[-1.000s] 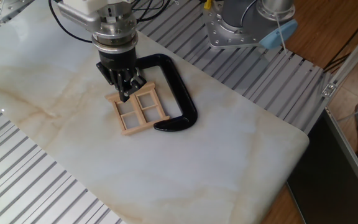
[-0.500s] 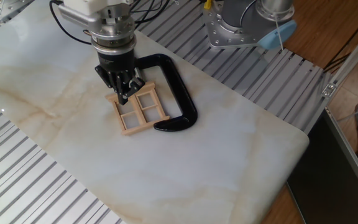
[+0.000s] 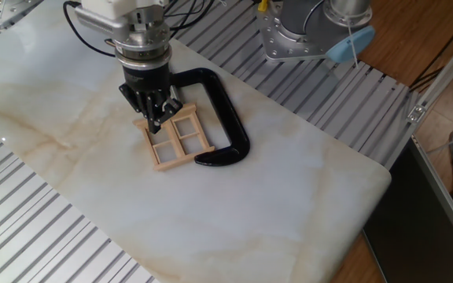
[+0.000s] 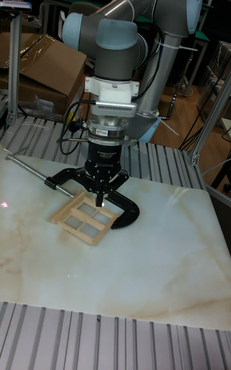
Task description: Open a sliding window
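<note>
The sliding window, a small tan wooden frame with four panes, lies flat on the marble slab; in the tall view the window sits just left of centre. My gripper points straight down over the window's far left corner, fingers shut together into one tip. In the tall view the gripper tip appears over the frame's upper edge near a crossbar. The tip does not touch the wood.
A glossy black C-shaped clamp wraps the window's far and right sides, its screw rod sticking out left. Ribbed aluminium table surrounds the slab. The arm's base stands at the back right. A cardboard box lies behind.
The gripper has shifted a few pixels to the left over the window's corner. The window and clamp look unmoved.
</note>
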